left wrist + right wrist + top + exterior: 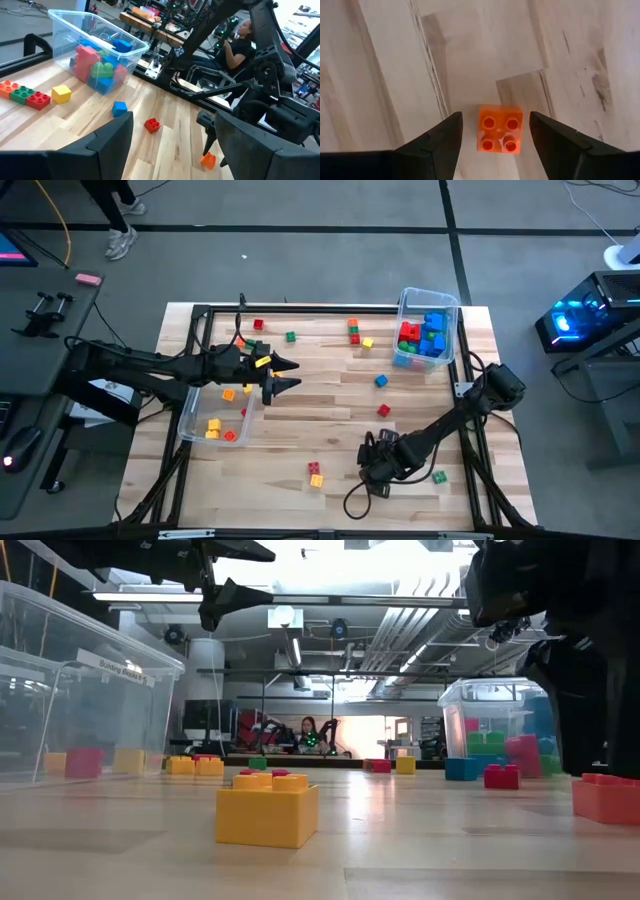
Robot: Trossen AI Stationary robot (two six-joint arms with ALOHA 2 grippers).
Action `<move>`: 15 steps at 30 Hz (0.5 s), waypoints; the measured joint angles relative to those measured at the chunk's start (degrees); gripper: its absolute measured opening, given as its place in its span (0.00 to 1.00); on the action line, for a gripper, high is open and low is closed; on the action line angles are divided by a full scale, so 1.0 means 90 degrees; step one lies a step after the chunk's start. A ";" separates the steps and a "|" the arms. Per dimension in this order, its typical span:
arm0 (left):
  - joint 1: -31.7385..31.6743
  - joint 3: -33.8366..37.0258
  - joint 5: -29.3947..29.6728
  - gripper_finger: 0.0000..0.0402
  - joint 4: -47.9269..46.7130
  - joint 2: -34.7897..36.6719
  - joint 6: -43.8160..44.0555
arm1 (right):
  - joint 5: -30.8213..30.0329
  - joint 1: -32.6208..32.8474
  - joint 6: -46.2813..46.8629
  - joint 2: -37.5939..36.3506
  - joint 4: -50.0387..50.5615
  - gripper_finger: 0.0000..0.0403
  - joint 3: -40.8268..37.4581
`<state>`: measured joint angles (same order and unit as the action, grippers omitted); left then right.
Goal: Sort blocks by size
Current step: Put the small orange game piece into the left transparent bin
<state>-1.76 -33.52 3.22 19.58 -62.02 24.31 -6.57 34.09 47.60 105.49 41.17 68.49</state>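
An orange block (500, 128) with four studs lies flat on the wood between the open fingers of my right gripper (495, 137), which points down at it near the table's front (376, 467); neither finger touches it. The left wrist view shows the same block (208, 160) under that gripper. My left gripper (292, 374) hangs open with nothing in it above the table, beside the left clear bin (192, 418). Loose blocks lie about: blue (381, 381), red (384, 411), green (439, 476), and a yellow one (267, 810) near the front edge.
The left bin holds yellow, orange and red small blocks (213, 427). The right bin (449, 304) at the far right holds larger blue, red and green blocks (97, 70). More blocks (353, 330) lie near the far edge. A person sits in the room beyond the table (309, 735).
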 joint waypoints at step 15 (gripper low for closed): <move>-0.0005 0.0000 -0.0010 0.66 0.0021 0.0005 -0.0111 | 0.0558 -0.0053 0.0290 0.0700 -0.0190 0.56 0.0034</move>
<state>-1.80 -33.52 3.13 19.77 -61.98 23.31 -1.54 33.61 50.21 111.79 39.46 68.79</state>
